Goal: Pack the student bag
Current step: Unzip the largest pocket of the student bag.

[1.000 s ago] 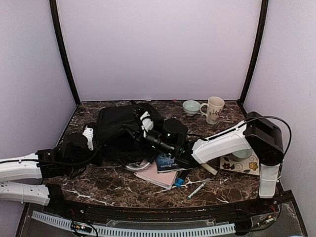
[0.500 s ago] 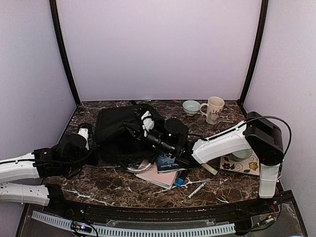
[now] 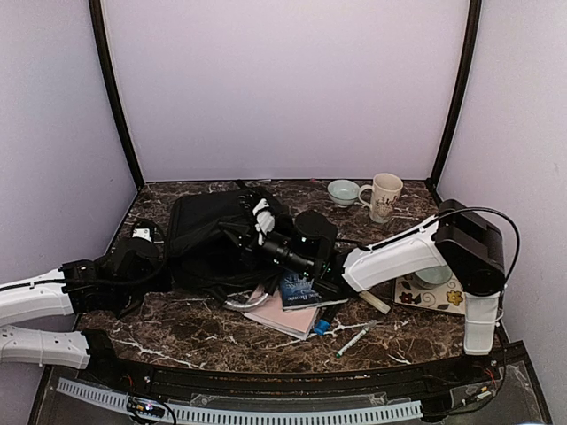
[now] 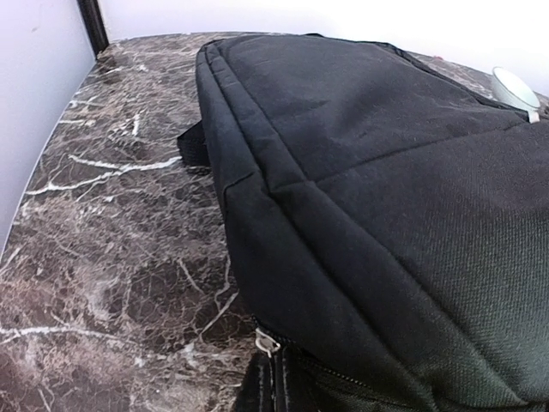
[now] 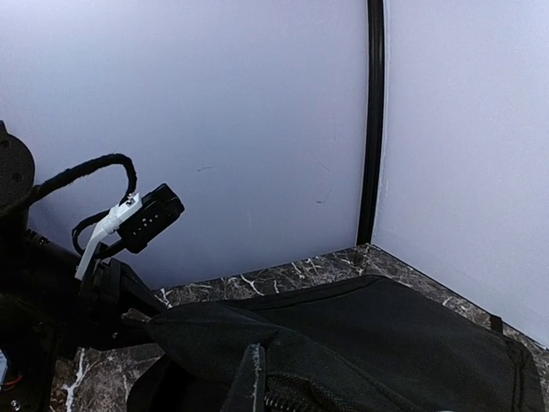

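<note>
The marble table (image 3: 177, 328) carries the student bag (image 3: 208, 239), a mug (image 3: 384, 197), a bowl (image 3: 343, 191), a notebook (image 3: 282, 317) and a marker (image 3: 354, 338).

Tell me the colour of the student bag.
The student bag is plain black, clearest in the left wrist view.

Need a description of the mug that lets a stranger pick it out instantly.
On the marble table, go to the far right corner. Two vessels stand there side by side: the mug is the taller cream one with a handle and dark print, just right of the low, pale green bowl, which has no handle.
</note>
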